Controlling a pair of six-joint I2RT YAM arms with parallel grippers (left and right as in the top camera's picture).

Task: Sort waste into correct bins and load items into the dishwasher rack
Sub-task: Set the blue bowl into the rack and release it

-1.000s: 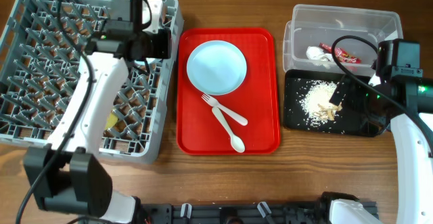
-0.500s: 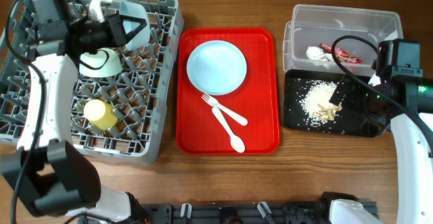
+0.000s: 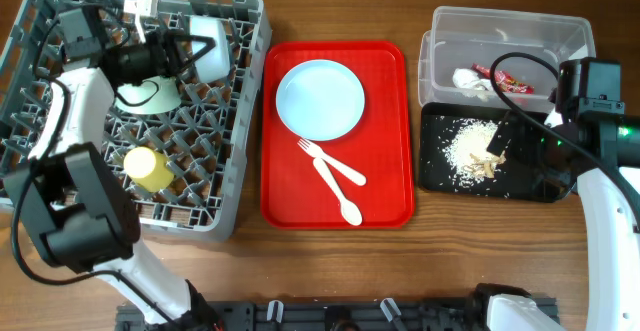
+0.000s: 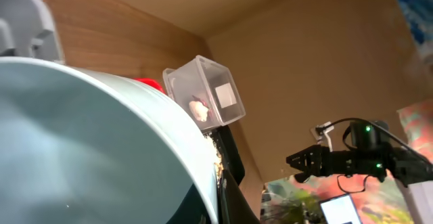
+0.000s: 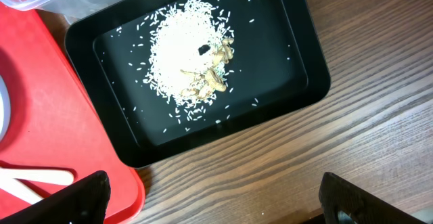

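My left gripper (image 3: 188,51) is shut on the rim of the pale blue bowl (image 3: 207,45), held on its side over the back of the grey dishwasher rack (image 3: 232,186). The bowl fills the lower left of the left wrist view (image 4: 81,149). The saucer (image 3: 150,93) and yellow-green cup (image 3: 147,167) sit in the rack. The pale blue plate (image 3: 320,99), white fork (image 3: 331,161) and spoon (image 3: 339,193) lie on the red tray. The clear tub (image 3: 505,33) holds the red wrapper (image 3: 512,81) and white tissue (image 3: 470,79). The black tray (image 5: 298,68) holds food scraps (image 5: 189,55). My right gripper (image 5: 220,200) is open and empty above it.
The red serving tray (image 3: 385,196) lies between the rack and the two bins. The right arm (image 3: 588,96) and its cable hang over the black tray's right side (image 3: 530,176). Bare wooden table (image 3: 480,241) shows in front of the trays.
The left arm has swung from over the rack's middle to its left side, uncovering the saucer and cup. The bowl stays held at the rack's back. The right arm has not moved.
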